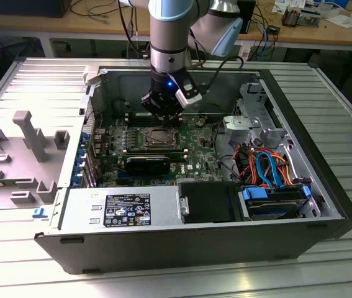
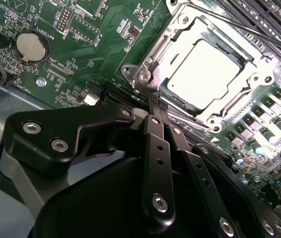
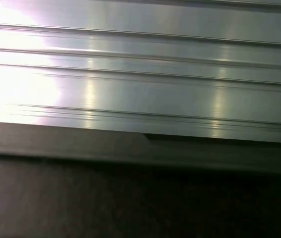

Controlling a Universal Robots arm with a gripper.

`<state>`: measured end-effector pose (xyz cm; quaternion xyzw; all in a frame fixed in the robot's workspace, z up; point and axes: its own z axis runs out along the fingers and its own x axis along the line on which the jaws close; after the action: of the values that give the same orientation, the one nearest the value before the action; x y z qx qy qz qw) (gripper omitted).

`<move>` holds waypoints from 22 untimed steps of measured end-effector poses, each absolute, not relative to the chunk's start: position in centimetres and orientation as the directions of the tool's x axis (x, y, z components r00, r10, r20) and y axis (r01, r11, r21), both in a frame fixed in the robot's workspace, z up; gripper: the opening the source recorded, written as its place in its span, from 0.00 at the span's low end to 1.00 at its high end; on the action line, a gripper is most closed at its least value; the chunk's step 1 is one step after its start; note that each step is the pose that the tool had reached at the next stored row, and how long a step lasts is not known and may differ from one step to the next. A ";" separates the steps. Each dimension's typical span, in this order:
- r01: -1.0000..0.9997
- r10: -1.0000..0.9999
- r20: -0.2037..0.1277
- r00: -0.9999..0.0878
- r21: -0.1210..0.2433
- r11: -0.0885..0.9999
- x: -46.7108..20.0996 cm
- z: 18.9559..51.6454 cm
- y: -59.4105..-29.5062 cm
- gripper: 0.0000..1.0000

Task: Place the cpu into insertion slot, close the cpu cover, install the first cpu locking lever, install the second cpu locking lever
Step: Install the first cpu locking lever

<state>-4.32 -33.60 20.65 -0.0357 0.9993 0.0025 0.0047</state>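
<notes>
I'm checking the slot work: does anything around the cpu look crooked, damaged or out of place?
Nothing stands out. The cpu lies flat and square in the slot, the cover is down around it, and the shut tool sits at the slot's corner. No damage shows.

Ribbed silver metal table (image 1: 300, 273), open black computer case (image 1: 182, 245) lying on its side at centre, grey moulded fixture plate (image 1: 14, 155) just beside it on the exterior view's left, small blue piece (image 1: 39, 213) at that plate's near edge.
</notes>
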 end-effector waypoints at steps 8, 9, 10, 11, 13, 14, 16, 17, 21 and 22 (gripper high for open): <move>-0.071 -0.071 -0.010 -0.997 0.005 0.997 -4.2 20.7 -33.6 0.11; -0.071 -0.071 -0.010 -0.997 0.005 0.997 -4.2 20.7 -33.6 0.11; -0.071 -0.071 -0.009 -0.997 0.004 0.997 -4.2 20.7 -33.6 0.11; -0.071 -0.071 -0.009 -0.997 0.004 0.997 -4.2 20.7 -33.6 0.11; -0.071 -0.071 -0.010 -0.997 0.004 0.997 -4.2 20.6 -33.6 0.11; -0.071 -0.071 -0.009 -0.997 0.004 0.997 -4.2 20.4 -33.7 0.11; -0.071 -0.071 -0.010 -0.997 0.004 0.997 -4.2 20.4 -33.7 0.11; -0.071 -0.071 -0.010 -0.997 0.004 0.997 -4.2 20.5 -33.7 0.11; -0.071 -0.071 -0.010 -0.997 0.005 0.997 -4.2 20.6 -33.7 0.11; -0.071 -0.071 -0.009 -0.997 0.004 0.997 -4.2 20.7 -33.7 0.11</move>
<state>-4.22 -33.67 20.68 -0.0357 0.9993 0.0024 0.0046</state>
